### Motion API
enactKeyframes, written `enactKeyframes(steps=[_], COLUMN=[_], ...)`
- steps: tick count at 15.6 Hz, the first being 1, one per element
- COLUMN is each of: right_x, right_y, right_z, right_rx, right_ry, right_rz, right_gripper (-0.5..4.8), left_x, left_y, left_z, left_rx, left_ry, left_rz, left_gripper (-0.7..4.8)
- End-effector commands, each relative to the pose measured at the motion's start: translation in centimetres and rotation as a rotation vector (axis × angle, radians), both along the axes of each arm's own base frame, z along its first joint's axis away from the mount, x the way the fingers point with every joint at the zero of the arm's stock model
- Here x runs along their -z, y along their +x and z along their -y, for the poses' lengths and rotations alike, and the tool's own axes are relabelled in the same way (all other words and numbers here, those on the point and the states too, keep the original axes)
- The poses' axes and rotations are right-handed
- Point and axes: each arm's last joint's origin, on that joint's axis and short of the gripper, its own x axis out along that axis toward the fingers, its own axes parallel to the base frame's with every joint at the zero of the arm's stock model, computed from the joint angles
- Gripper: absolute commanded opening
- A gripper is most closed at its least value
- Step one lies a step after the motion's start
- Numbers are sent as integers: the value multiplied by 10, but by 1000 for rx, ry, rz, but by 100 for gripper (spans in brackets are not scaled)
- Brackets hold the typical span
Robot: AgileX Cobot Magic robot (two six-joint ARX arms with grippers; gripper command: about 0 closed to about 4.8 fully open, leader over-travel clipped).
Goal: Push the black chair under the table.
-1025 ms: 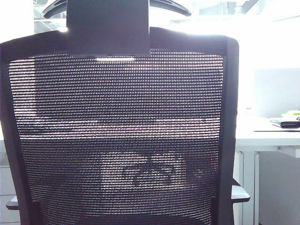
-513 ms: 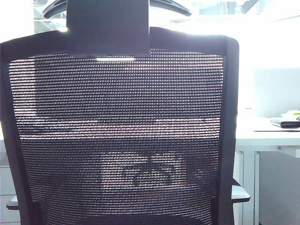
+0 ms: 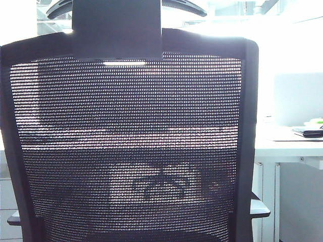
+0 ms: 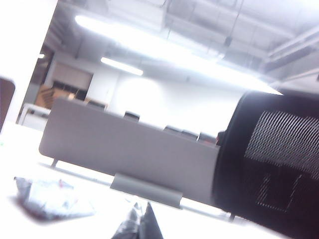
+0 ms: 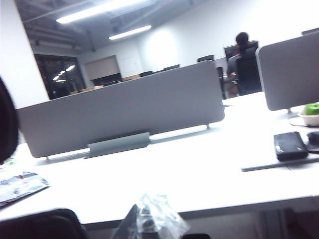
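Observation:
The black chair fills the exterior view with its mesh back, its headrest bracket at the top centre and its armrests low at both sides. Behind it runs the white table, seen partly through the mesh. Neither gripper shows in the exterior view. In the left wrist view my left gripper is shut and empty, over the table top, with the chair back beside it. My right gripper, wrapped in clear plastic, looks shut before the table edge, with chair parts close by.
Grey divider screens stand along the table's far side. On the table lie a black wallet-like case, a green fruit in a bowl and a crumpled bag. A person sits at a far desk.
The chair back has shifted very slightly to the right in the exterior view; nothing else differs.

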Motion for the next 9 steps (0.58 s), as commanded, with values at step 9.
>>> enactKeyframes(steps=[9], right_x=[-89], right_y=[55], right_z=[-50], right_rx=[-471], right_ry=[45], right_rz=[-198], right_gripper=[-9], left_x=[-67], left_y=[34], left_z=[11], left_rx=[398], left_ry=[45], left_rz=[-196], left_gripper=[-6])
